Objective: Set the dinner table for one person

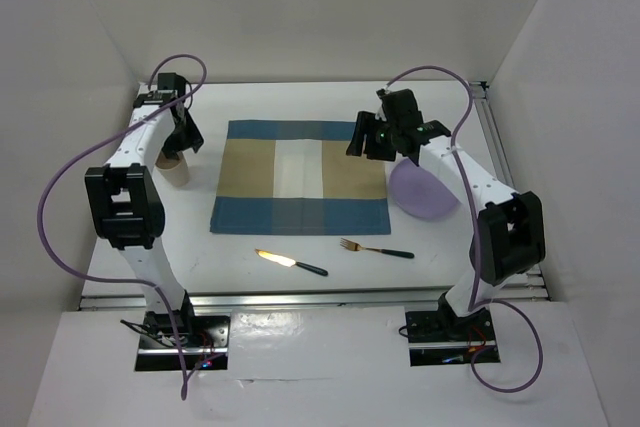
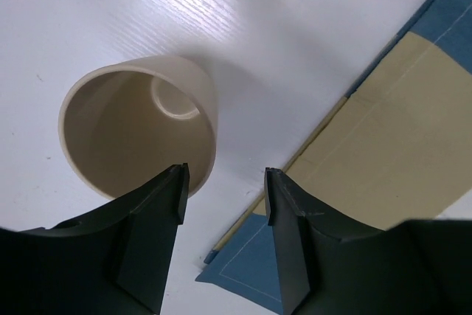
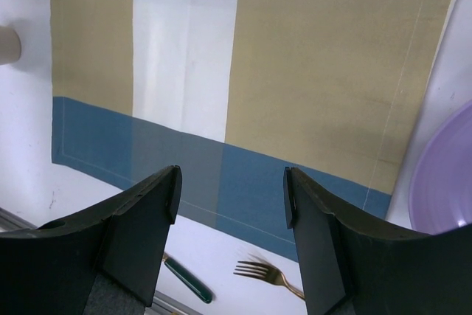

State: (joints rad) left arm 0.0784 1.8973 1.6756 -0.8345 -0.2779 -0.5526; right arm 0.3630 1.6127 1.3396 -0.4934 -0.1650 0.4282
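Note:
On the white dinner table [image 1: 240,243] a blue-and-tan checked placemat [image 1: 300,175] lies spread flat in the middle. To its left is a beige cup [image 1: 176,172], and my left gripper [image 1: 186,139] hovers open just above and beside it. In the left wrist view the cup [image 2: 133,130] shows its open mouth left of the gripper [image 2: 225,175], with nothing between the fingers. My right gripper [image 1: 366,137] hangs open over the placemat's right part; in its wrist view [image 3: 230,175] the jaws hold nothing. A purple plate [image 1: 425,195] rests right of the placemat.
A knife [image 1: 290,262] with a dark green handle and a gold fork [image 1: 375,249] lie on the table in front of the placemat. A silver rail [image 1: 300,297] runs along the near edge. White walls enclose the table on three sides.

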